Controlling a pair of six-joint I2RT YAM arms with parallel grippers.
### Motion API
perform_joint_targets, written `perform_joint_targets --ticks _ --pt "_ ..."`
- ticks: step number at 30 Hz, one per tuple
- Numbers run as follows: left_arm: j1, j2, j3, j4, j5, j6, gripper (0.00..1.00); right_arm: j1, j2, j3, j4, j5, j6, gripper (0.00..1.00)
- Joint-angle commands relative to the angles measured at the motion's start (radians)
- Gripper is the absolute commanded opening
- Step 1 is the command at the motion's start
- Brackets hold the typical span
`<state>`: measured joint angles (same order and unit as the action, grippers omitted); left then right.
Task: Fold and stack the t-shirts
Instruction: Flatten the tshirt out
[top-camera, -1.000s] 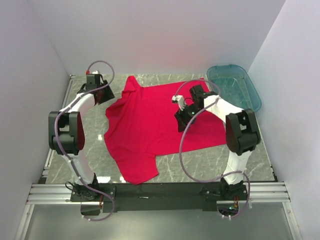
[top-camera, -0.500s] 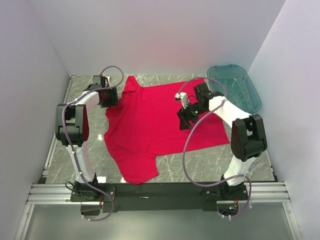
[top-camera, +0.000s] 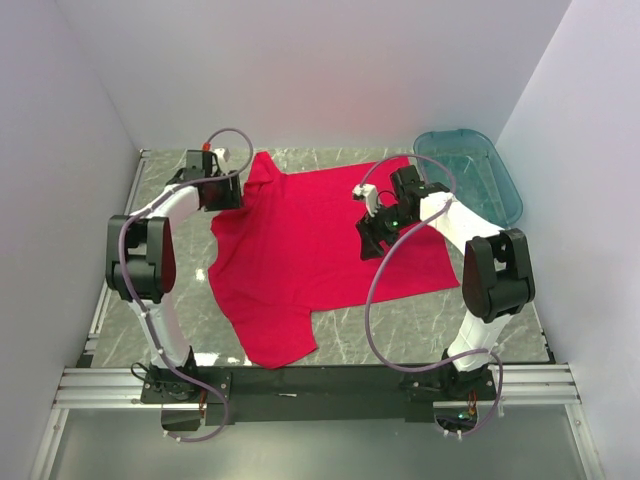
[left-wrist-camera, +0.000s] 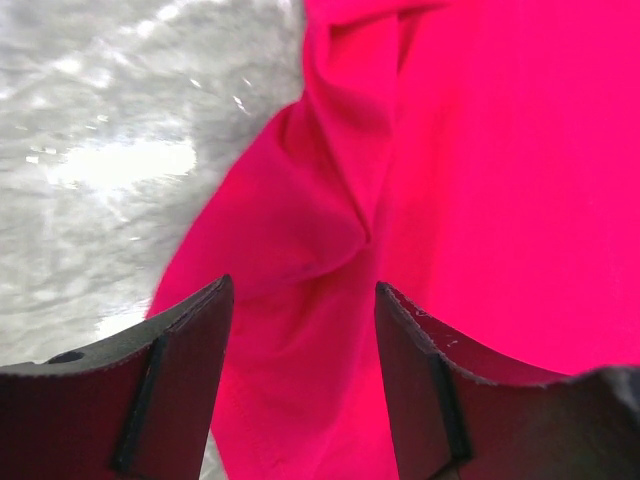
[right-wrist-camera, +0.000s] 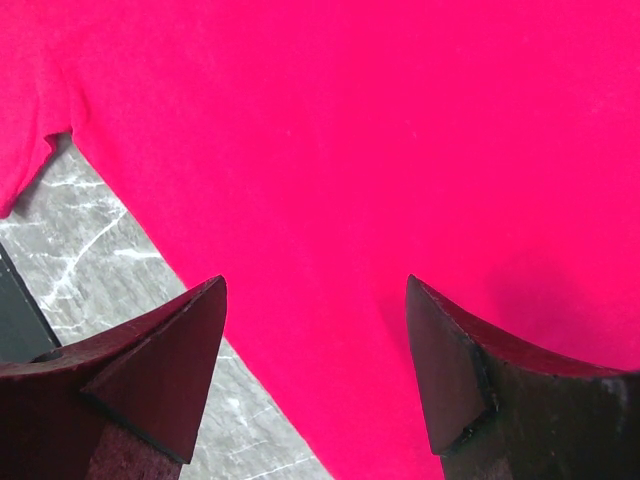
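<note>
Across the middle of the grey marbled tabletop (top-camera: 180, 290) a bright red short-sleeved t-shirt (top-camera: 320, 250) is spread almost flat, one layer on another, with its far-left sleeve (top-camera: 262, 172) bunched and creased. Only this one shirt is seen, and no fold has yet been made.

The cloth is judged light, limp and thin. It would sag and trail when lifted, drag over the smooth stone, and crease wherever it is pinched. It is not fragile, but a single layer could easily be taken alone. A hold is best taken at an edge or corner, such as the sleeve tip or the hem, with both layers pinched together.

The left gripper (top-camera: 222, 190) is held just above the creased sleeve, its jaws parted to a middling width and nothing between them; in the left wrist view a pleat of cloth is seen between the fingers. The right gripper (top-camera: 370, 235) is poised over the shirt's body towards the right, jaws set wide and empty, with the cloth's edge and bare stone below it in the right wrist view.

At the far right corner a translucent blue-green plastic tub (top-camera: 510, 190) is placed just beside the shirt.

No brand, label or writing can be read anywhere.
</note>
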<state>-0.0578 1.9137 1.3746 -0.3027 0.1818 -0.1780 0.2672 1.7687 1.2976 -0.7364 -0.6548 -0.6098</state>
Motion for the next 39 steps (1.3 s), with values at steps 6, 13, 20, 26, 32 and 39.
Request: perform_joint_targets --ticks 6,13,20,26,32,39 --pt "-0.059 0.094 0.092 -0.033 -0.109 0.023 0.62 -0.026 -0.017 -0.024 -0.012 -0.023 0.008 0.78" --pt "-0.063 0.09 0.101 -0.01 -0.425 -0.041 0.21 -0.028 -0.015 -0.026 -0.017 -0.029 0.008 0.78" --pt "-0.043 0.145 0.193 -0.032 -0.509 -0.044 0.0 -0.028 -0.049 -0.046 -0.113 -0.029 -0.109 0.78" --pt "0.003 0.238 0.338 -0.119 -0.504 -0.051 0.0 -0.028 -0.162 -0.24 -0.095 0.119 -0.292 0.78" --pt "0.055 0.28 0.373 -0.147 -0.516 -0.078 0.0 -0.054 -0.193 -0.33 -0.051 0.172 -0.289 0.78" --pt "0.125 0.413 0.558 -0.283 -0.496 -0.113 0.2 -0.1 -0.201 -0.305 -0.054 0.172 -0.266 0.78"
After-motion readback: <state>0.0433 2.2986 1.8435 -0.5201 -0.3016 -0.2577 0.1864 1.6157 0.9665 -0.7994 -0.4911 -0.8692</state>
